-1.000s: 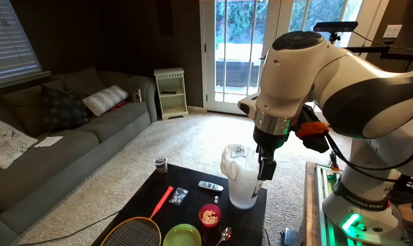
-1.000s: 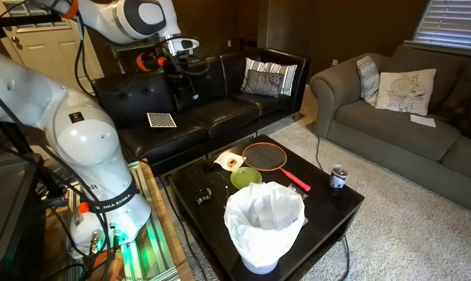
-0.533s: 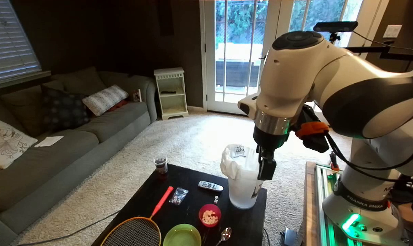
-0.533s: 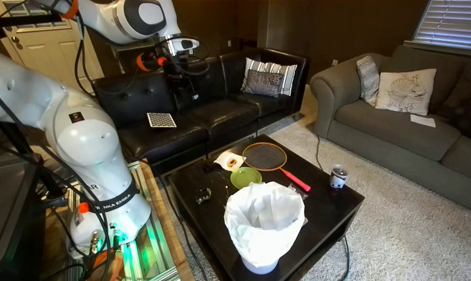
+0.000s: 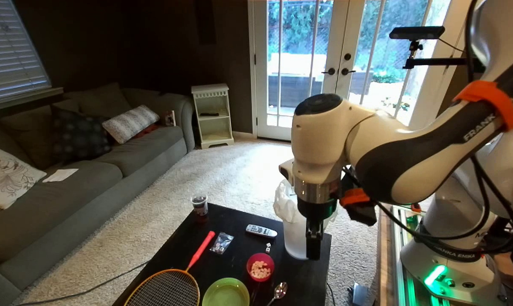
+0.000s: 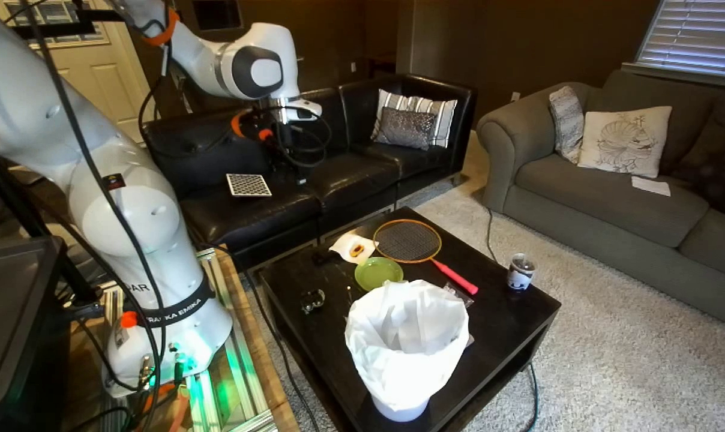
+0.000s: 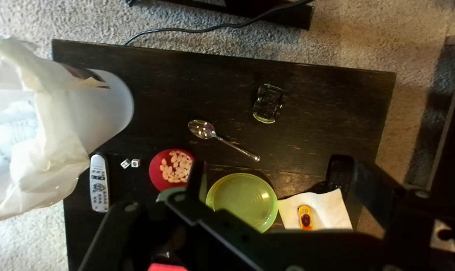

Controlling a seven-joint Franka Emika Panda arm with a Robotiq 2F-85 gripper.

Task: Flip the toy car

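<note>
I had the claw (image 7: 281,178) spread wide, empty, above the black wooden coffee table (image 7: 321,109). Near side: dark, green-edged, car-shaped object (image 7: 268,103); beyond, small yellow toy car (image 7: 305,217) on white paper (image 7: 331,210). Target unclear; I guessed grasp and flip both left.

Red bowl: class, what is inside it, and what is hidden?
Small pale pieces lie clustered inside the red bowl. The bottom beneath them is covered, so anything there cannot be seen.
</note>
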